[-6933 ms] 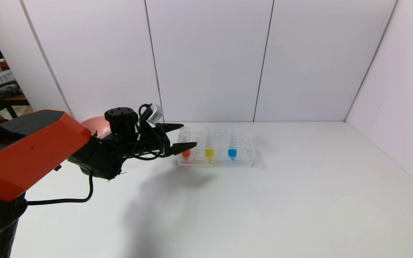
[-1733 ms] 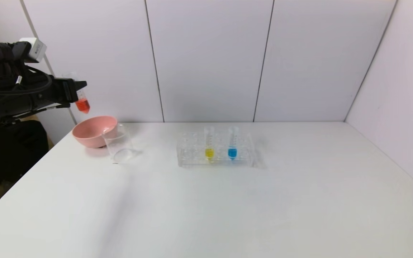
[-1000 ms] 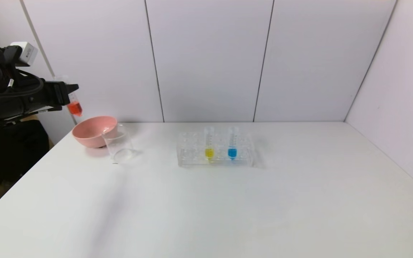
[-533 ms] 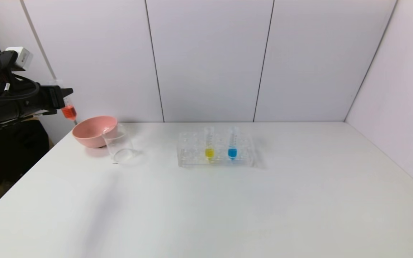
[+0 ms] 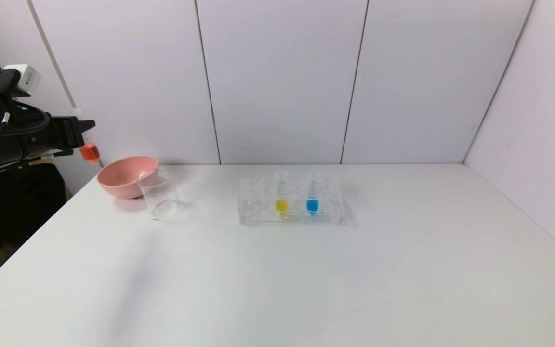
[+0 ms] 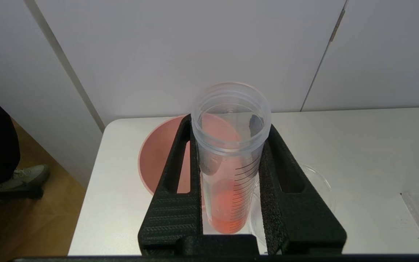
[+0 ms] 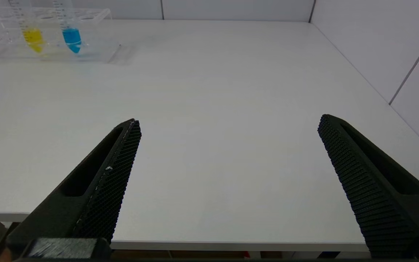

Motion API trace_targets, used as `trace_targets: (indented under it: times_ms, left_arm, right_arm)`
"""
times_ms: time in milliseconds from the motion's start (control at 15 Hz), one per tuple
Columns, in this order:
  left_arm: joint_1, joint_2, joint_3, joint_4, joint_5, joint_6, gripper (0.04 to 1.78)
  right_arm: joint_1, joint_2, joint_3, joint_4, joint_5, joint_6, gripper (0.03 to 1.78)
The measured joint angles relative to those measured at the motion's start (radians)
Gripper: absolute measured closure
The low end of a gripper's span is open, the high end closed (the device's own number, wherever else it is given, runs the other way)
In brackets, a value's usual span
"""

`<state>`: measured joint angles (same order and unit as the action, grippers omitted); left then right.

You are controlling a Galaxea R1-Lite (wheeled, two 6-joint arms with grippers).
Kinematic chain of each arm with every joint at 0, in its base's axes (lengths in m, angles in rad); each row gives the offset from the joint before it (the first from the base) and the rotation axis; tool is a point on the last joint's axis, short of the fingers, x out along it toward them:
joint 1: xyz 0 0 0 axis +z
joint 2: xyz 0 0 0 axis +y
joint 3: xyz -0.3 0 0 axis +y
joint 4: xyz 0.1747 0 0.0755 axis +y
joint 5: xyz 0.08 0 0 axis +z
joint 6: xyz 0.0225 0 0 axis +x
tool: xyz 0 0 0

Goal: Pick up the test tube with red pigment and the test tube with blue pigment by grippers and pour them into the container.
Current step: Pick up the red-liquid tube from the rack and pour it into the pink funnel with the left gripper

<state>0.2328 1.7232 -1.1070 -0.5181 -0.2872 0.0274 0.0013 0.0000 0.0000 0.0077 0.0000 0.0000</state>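
From the head camera, the left gripper (image 5: 84, 134) is hanging high at the far left, out past the table's edge, and is clamping the red tube (image 5: 88, 150) upright with its red tip pointing down — probably so nothing spills before it is over a vessel. The glass beaker (image 5: 160, 198) is standing on the white table (image 5: 277, 279), touching the pink bowl (image 5: 125, 176) just behind it; the tube is well short of it. The blue tube (image 5: 312, 193) is sitting upright in the clear rack (image 5: 258, 212) beside a yellow tube (image 5: 281, 193), near the middle of the table. Plain pale wall panels are closing in the back and right side.

Through the left wrist camera, the two black fingers (image 6: 175, 203) are pinching the red tube (image 6: 231, 160) on either side below its open mouth, the red liquid pooling at the bottom. The pink bowl (image 6: 155, 160) is lying below and behind it, the beaker's rim (image 6: 318, 182) just beside — wooden floor is showing past the table corner.

Through the right wrist camera, the right gripper (image 7: 229, 125) is waiting spread wide and empty near the table's front edge, the rack (image 7: 96, 14) with the blue tube (image 7: 70, 36) well away.
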Motion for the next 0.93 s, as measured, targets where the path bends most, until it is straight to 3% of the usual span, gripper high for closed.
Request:
trace_targets:
  times_ms: [467, 933]
  left_arm:
    - [0.012, -0.01, 0.039, -0.013, -0.004, 0.004, 1.36]
    - [0.034, 0.004, 0.023, -0.005, -0.114, 0.014, 1.36]
  right_arm:
    - [0.0, 0.0, 0.0, 0.0, 0.0, 0.0, 0.04]
    - [0.0, 0.0, 0.0, 0.0, 0.0, 0.0, 0.04]
